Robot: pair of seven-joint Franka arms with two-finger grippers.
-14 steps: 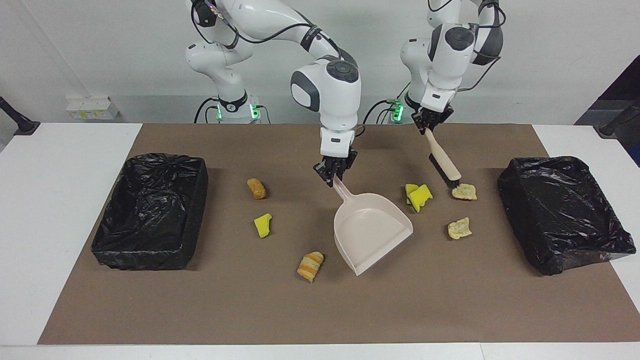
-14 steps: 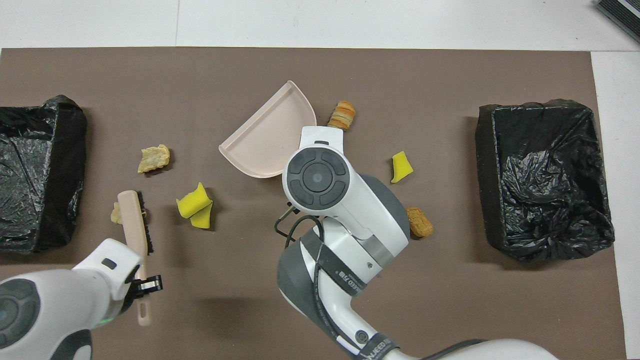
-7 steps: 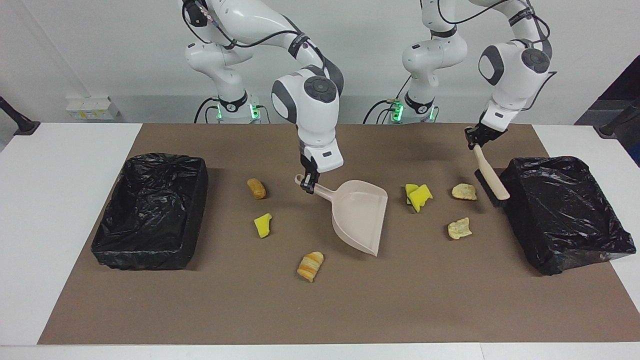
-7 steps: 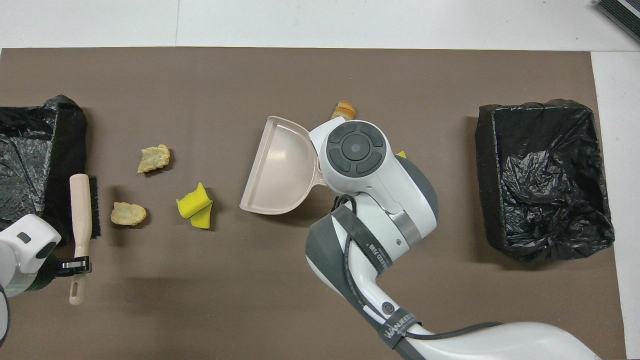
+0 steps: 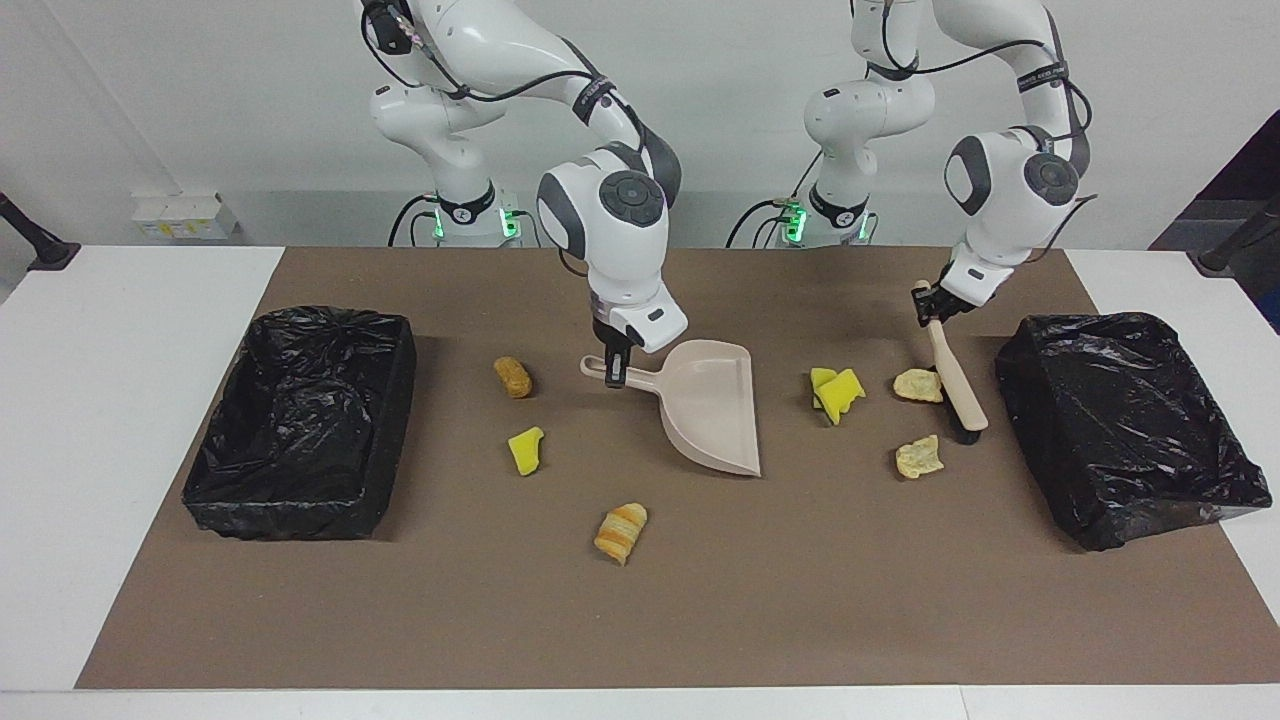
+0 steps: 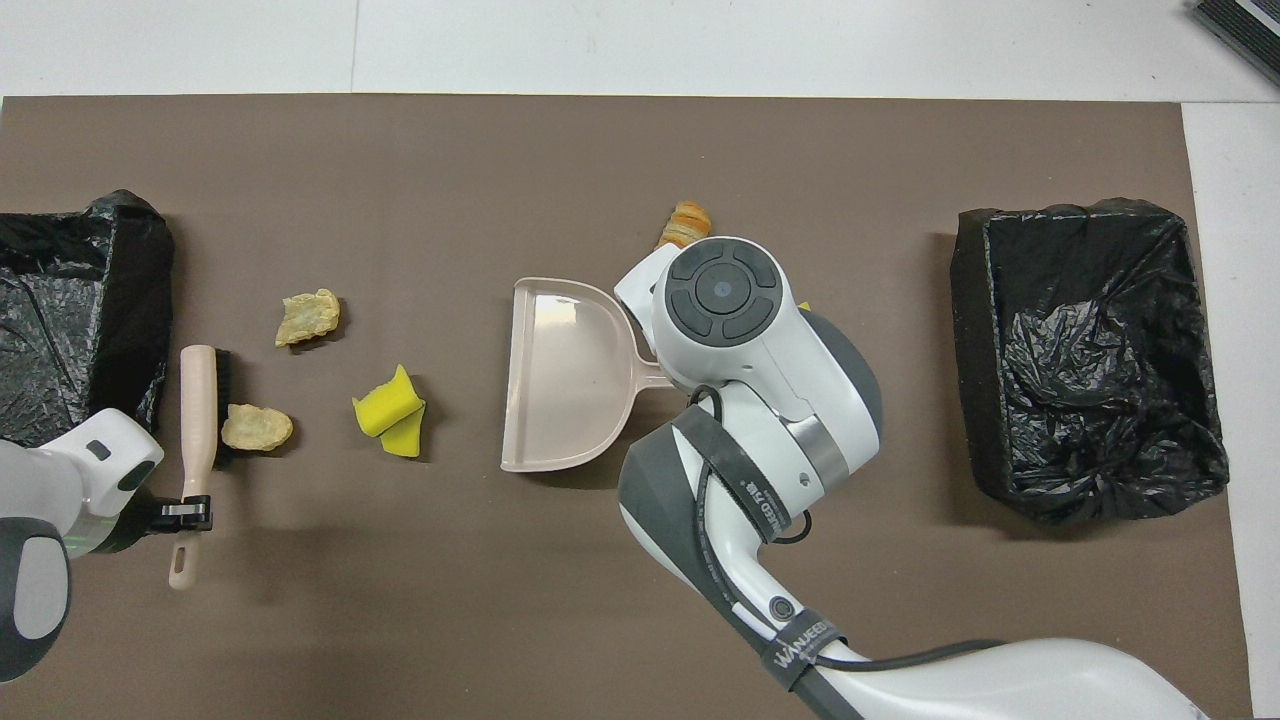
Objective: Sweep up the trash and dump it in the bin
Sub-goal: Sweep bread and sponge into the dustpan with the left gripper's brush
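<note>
The right pincer is clenched on the handle of the beige dustpan, whose mouth faces the yellow sponge chunks. The left pincer grips the brush; its bristles seem to touch one pale bread lump. Another pale lump, a yellow chunk, a brown nugget and a croissant piece lie scattered on the surface.
</note>
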